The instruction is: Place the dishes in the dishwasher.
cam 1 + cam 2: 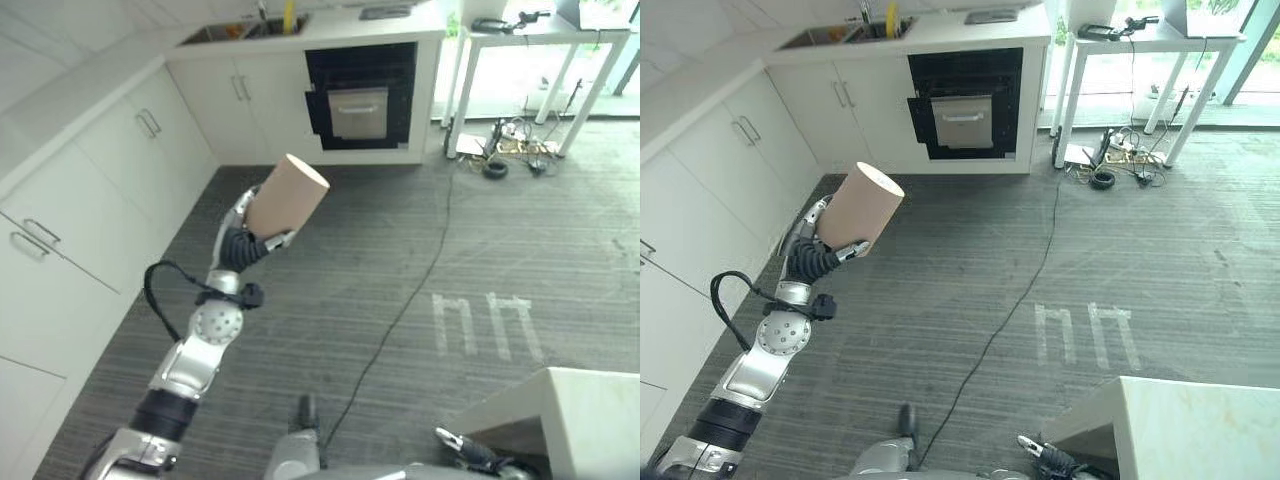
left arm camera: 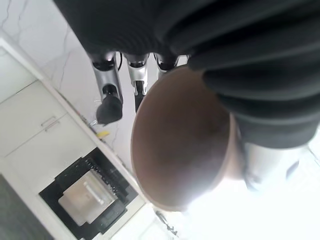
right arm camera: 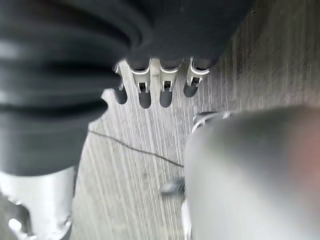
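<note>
I have the left robot hand [image 1: 243,243] clamped on the tan cylindrical cup [image 1: 287,197], raised above the grey carpet, well short of the black open dishwasher [image 1: 358,95], so I'd keep it level while walking closer.

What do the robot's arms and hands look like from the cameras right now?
The left arm is silver-grey metal with a round joint housing and a dark band lower down. A dark ribbed cover wraps the wrist of the left hand, whose silver fingers end in dark tips. The right hand looks the same: dark ribbed cover, silver dark-tipped fingers.
</note>
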Available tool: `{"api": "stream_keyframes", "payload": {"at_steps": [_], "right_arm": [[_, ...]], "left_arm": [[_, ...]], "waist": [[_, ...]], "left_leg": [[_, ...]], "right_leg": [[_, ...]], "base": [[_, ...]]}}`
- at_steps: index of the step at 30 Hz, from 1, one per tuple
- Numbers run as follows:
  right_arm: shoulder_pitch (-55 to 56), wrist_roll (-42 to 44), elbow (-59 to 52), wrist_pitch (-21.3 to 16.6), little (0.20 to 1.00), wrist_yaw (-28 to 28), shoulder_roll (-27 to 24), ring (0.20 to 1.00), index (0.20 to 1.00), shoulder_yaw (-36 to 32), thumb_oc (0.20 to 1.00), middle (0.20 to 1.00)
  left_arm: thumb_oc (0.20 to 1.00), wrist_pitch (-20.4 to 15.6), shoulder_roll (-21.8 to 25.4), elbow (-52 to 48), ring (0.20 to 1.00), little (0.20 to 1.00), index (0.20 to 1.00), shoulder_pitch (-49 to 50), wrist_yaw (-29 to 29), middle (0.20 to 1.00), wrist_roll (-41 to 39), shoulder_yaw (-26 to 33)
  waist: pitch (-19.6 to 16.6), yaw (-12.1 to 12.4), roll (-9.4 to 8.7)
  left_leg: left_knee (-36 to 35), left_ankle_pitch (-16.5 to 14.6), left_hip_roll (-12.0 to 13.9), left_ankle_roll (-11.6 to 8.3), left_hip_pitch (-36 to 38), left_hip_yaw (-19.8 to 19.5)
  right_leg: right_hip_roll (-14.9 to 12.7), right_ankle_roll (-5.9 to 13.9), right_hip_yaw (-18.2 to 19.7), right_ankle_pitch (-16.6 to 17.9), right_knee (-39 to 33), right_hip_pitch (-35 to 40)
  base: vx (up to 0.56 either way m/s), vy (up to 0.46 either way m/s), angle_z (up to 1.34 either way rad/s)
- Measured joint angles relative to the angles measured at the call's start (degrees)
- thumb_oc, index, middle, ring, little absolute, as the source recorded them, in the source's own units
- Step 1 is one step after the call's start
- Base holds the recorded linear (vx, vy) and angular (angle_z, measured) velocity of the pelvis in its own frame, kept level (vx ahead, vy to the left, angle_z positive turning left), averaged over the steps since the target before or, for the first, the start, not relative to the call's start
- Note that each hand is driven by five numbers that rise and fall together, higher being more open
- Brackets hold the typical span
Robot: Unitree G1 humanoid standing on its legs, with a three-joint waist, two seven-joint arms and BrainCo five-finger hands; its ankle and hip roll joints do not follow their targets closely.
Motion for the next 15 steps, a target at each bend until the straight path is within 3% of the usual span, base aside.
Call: {"api": "stream_keyframes", "payload": {"at_steps": [2,4,5,7,8,10,11,12,13,14,15], "right_arm": [[1.15,1.12,0.64,0.27,1.000,-0.43,-1.39,1.000,1.000,0.09,1.000,1.000],[1.07,2.62,0.81,0.33,1.000,-0.63,-1.52,1.000,1.000,-0.55,1.000,1.000],[1.22,3.64,1.24,0.21,1.000,-1.03,-0.43,1.000,1.000,-1.32,1.000,1.000],[2.61,4.67,0.31,-0.01,1.000,-1.44,1.29,1.000,1.000,-1.42,1.000,1.000],[3.98,6.28,-0.69,-0.35,1.000,-1.72,2.31,1.000,1.000,-1.59,1.000,1.000],[5.12,8.45,-1.93,-1.29,1.000,-2.87,2.43,1.000,1.000,-2.63,1.000,1.000],[5.39,9.13,-3.60,-2.12,1.000,-3.60,2.37,1.000,1.000,-2.97,1.000,1.000],[5.53,9.78,-4.90,-2.65,1.000,-4.17,1.97,1.000,1.000,-2.99,1.000,1.000],[5.39,10.08,-5.64,-2.94,1.000,-4.62,1.48,1.000,1.000,-3.09,1.000,1.000],[5.27,10.11,-6.24,-2.98,1.000,-5.05,1.21,1.000,1.000,-3.13,1.000,1.000],[5.20,10.65,-7.32,-3.02,1.000,-5.27,1.17,1.000,1.000,-3.69,1.000,1.000]], "left_arm": [[0.200,-0.32,-0.19,0.40,0.200,0.200,0.200,0.04,-0.01,0.200,0.02,-0.61],[0.200,-0.35,-0.20,0.26,0.200,0.200,0.200,-0.15,-0.10,0.200,0.05,-0.60],[0.200,-0.28,-0.26,0.28,0.200,0.200,0.200,-0.33,-0.19,0.200,0.07,-0.55],[0.200,-0.17,-1.35,0.43,0.200,0.200,0.200,-1.05,-0.47,0.200,0.12,-1.62],[0.200,-0.15,-0.73,0.24,0.200,0.200,0.200,-2.86,-1.00,0.200,0.44,-2.67],[0.200,-0.14,-0.51,-0.02,0.200,0.200,0.200,-5.69,-0.98,0.200,0.43,-2.68],[0.200,-0.04,0.28,-0.05,0.200,0.200,0.200,-8.22,-0.98,0.200,0.42,-2.81],[0.200,0.20,0.90,-0.17,0.200,0.200,0.200,-9.01,-0.94,0.200,0.40,-2.99],[0.200,0.65,1.33,0.15,0.200,0.200,0.200,-8.86,-0.92,0.200,0.36,-4.15],[0.200,0.68,1.14,0.22,0.200,0.200,0.200,-8.82,-0.96,0.200,0.34,-5.04],[0.200,0.63,1.24,0.22,0.200,0.200,0.200,-8.89,-1.01,0.200,0.33,-5.45]], "waist": [[-0.05,-0.54,0.48],[-0.43,-0.53,1.16],[-0.36,-0.46,0.06],[-0.44,-0.88,-0.25],[-0.58,-1.04,-0.18],[-0.99,-1.34,-0.03],[-0.94,-1.38,0.08],[-0.89,-1.74,0.52],[-0.95,-2.13,1.56],[-0.93,-2.60,2.24],[-0.75,-2.83,2.69]], "left_leg": [[2.25,-0.28,-1.27,0.80,1.23,0.60],[2.76,-0.87,-5.97,1.94,3.38,-2.10],[3.13,-1.13,-8.31,5.19,4.69,-1.96],[1.49,-3.36,-11.44,7.58,8.53,-1.86],[-0.39,-3.68,-12.94,8.83,11.49,-2.73],[-1.26,-5.97,-15.78,11.81,14.38,-4.07],[-0.61,-7.39,-17.19,13.05,14.85,-4.93],[0.57,-9.17,-17.64,13.72,15.38,-5.22],[1.40,-10.52,-16.81,14.24,17.48,-5.19],[1.00,-10.81,-15.61,14.04,18.62,-5.27],[0.33,-11.69,-14.04,12.53,19.42,-5.87]], "right_leg": [[-1.06,1.25,0.20,-2.01,0.74,2.17],[-2.68,3.11,0.88,-3.65,1.58,3.25],[-4.99,4.68,1.00,-4.84,2.22,4.60],[-8.37,6.02,0.89,-5.27,12.94,2.10],[-11.05,6.43,1.27,-4.75,24.19,-1.43],[-13.70,8.61,4.98,-4.45,36.18,-6.54],[-14.29,10.76,6.63,-1.07,42.51,-11.14],[-15.05,9.97,6.59,6.30,48.35,-15.27],[-14.99,9.61,6.05,8.69,55.10,-18.43],[-12.37,9.08,5.40,4.48,54.82,-20.12],[-8.06,9.71,5.26,0.28,51.70,-22.49]], "base": [[0.38,0.247,0.01],[0.45,0.334,-0.18],[0.38,0.347,-0.09],[0.31,0.321,0.17],[0.28,0.294,0.40],[0.34,0.353,0.46],[0.32,0.313,0.43],[0.37,0.181,0.21],[0.27,-0.014,-0.02],[0.32,-0.057,-0.17],[0.26,-0.077,-0.13]]}}
